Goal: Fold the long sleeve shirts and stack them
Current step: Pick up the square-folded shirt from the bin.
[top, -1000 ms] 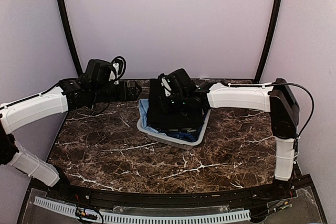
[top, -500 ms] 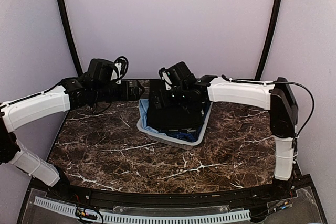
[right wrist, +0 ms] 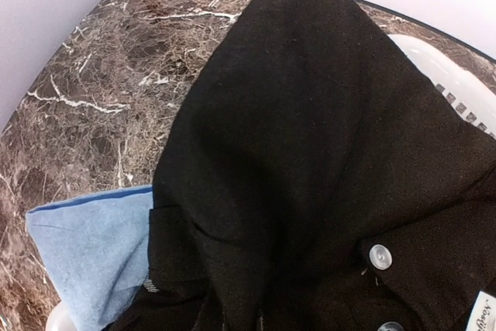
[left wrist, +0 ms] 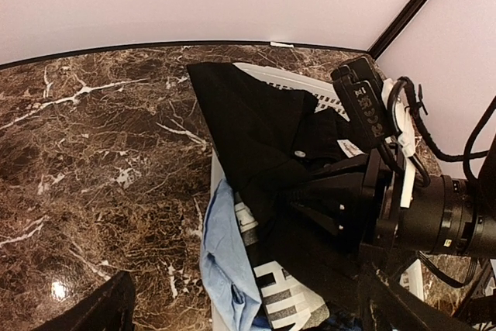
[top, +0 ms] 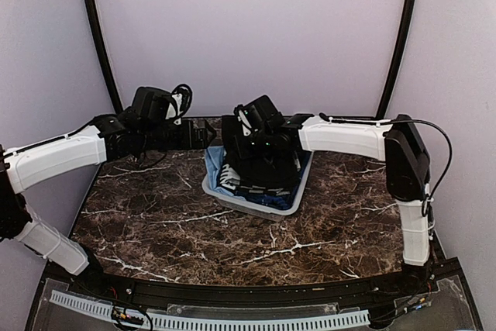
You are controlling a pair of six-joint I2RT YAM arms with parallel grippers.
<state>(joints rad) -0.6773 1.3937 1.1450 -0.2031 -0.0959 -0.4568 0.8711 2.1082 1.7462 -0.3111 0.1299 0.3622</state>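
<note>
Top view: left gripper (top: 204, 136) sits left of centre, jaws spread wide, holding nothing, just beside the white slatted plastic basket (top: 256, 208) at mid frame. Right gripper (top: 249, 145) is over the basket, pinched on the black long-sleeved cloth shirt (top: 271, 167); the shirt hangs from it with its lower part down in the basket. Light blue cloth (top: 211, 162) lies over the basket's left rim; a black-and-white striped garment (top: 230, 179) shows beneath. No folded piece or stack shows on the brown marbled table (top: 155, 222).

Left wrist view: left gripper (left wrist: 248, 315) has its own fingers at the two lower corners, far apart, nothing between them but the pile below. Black shirt (left wrist: 256, 129) fills the centre, peaked toward upper left, draped over the basket (left wrist: 287, 77); right gripper (left wrist: 298, 195) comes in from the right and looks clamped on a fold near a pale button (left wrist: 298, 154). Blue cloth (left wrist: 221, 261) and a printed garment (left wrist: 283, 296) are at lower centre.

Right wrist view: black shirt (right wrist: 310, 137) covers most of the frame; the right gripper's fingers are hidden under it, so the grip can't be read here. Buttons (right wrist: 379, 256) at lower right; blue cloth (right wrist: 93, 253) lower left; basket rim (right wrist: 457, 83) upper right.

Progress, my read: very start. Nothing folded or stacked; first shirt is only partly out. Left to do: pull it clear, lay it flat, fold, then repeat for the rest; can't tell how many of the basket's items are long-sleeved.
</note>
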